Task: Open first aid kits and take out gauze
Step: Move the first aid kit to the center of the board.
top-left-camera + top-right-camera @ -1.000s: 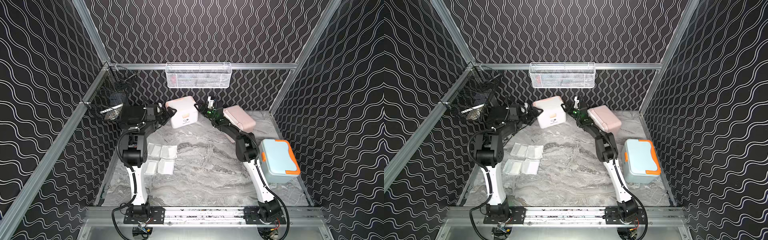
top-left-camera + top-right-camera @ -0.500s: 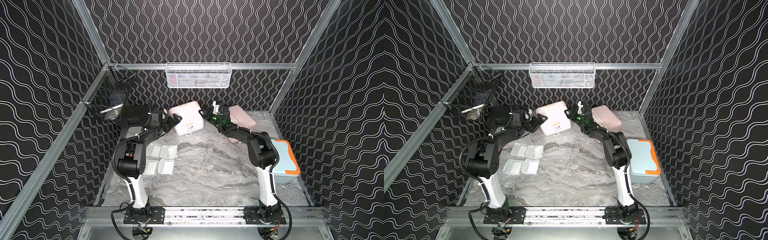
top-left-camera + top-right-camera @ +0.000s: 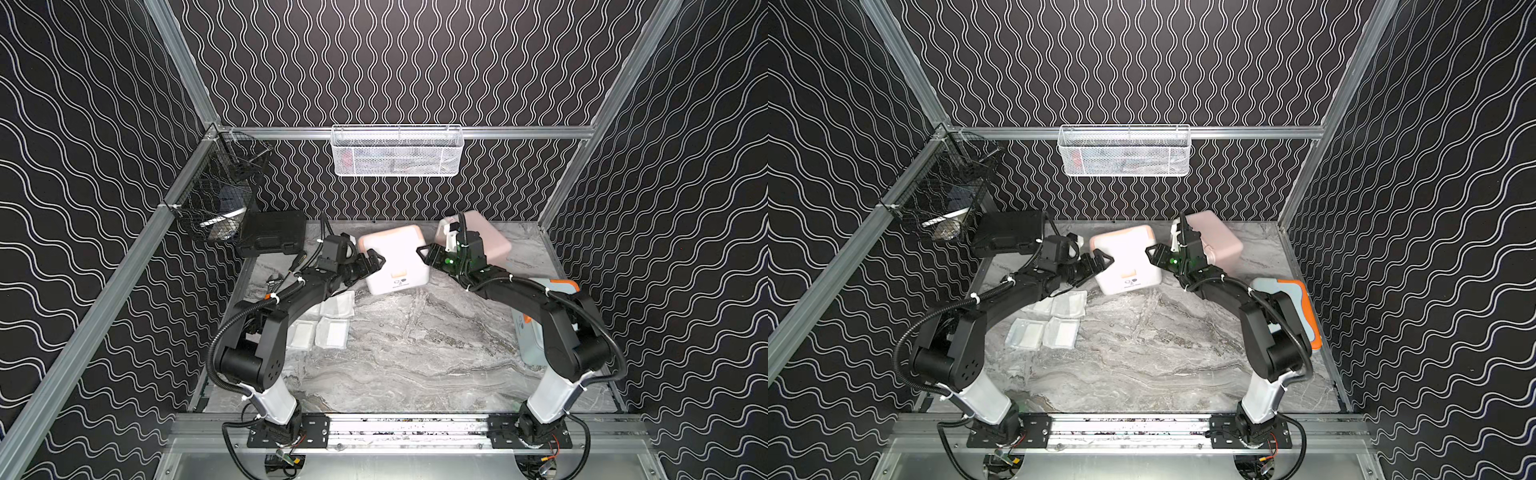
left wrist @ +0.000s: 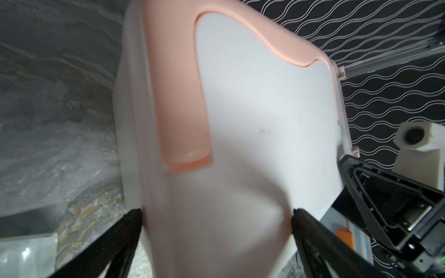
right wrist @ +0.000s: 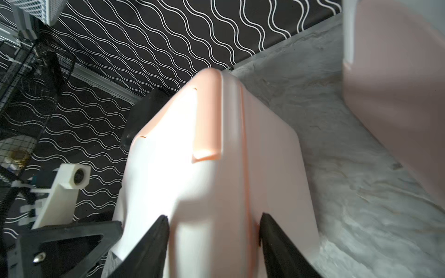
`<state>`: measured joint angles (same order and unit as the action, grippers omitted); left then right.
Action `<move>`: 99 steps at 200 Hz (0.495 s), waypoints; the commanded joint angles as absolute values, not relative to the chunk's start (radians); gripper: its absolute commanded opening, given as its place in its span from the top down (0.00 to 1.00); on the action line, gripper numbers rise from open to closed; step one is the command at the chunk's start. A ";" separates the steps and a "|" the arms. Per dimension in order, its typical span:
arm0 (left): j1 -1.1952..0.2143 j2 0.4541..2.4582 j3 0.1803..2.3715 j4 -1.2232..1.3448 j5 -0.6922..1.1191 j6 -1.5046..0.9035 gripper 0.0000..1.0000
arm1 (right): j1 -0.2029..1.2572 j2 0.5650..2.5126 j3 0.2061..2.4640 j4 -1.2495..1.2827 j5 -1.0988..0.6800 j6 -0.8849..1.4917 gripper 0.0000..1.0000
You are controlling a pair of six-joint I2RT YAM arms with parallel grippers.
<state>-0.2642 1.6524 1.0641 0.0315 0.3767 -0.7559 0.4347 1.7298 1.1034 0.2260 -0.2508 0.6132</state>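
Centrally, three first aid kits share a marble-patterned table [image 3: 415, 353] with four gauze packets [image 3: 1065, 332], one black hard case [image 3: 272, 232] and two robot arms. One white mesh basket [image 3: 397, 151] hangs on the back rail and one black wire basket [image 3: 216, 199] on the left rail.

The white kit [image 3: 395, 257], trimmed in peach, sits at the middle of the table's far half, turned at an angle, lid down and peach handle folded flat. A small dark logo and a line of print mark its front below the latch, too small to read. The pink kit [image 3: 488, 241] lies just behind it toward the right; the light-blue kit [image 3: 1302, 305], with orange trim, rests by the right wall, partly hidden. The gauze packets lie flat in a loose two-by-two cluster on the left side, outside every kit.

Both arms rise from the near rail, elbows bent outward, forearms converging low on the white kit. The left arm [image 3: 291, 303] crosses above the gauze. The left gripper [image 4: 215, 216] is spread very wide, its black fingers [image 4: 130, 228] pressed to opposite faces of the kit's left end. The right gripper [image 5: 214, 219] is about half spread, its fingers [image 5: 156, 235] clamping the kit's right end across the lid seam.
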 commanded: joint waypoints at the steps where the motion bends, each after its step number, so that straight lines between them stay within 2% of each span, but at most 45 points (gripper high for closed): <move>1: -0.329 1.589 1.040 0.103 0.517 -0.738 0.01 | 0.482 1.662 1.028 0.141 -0.472 0.580 0.39; 78: -0.496 1.368 0.865 0.002 0.432 -0.780 0.01 | 0.602 1.247 0.766 -0.159 -0.347 0.570 0.38; 99: -0.555 1.316 0.818 -0.008 0.402 -0.802 0.01 | 0.623 1.153 0.704 -0.220 -0.360 0.610 0.38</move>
<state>-0.4858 1.3617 0.8528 -0.1001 0.2031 -0.7387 0.5850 1.2217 0.7528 -0.1246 -0.1772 0.5892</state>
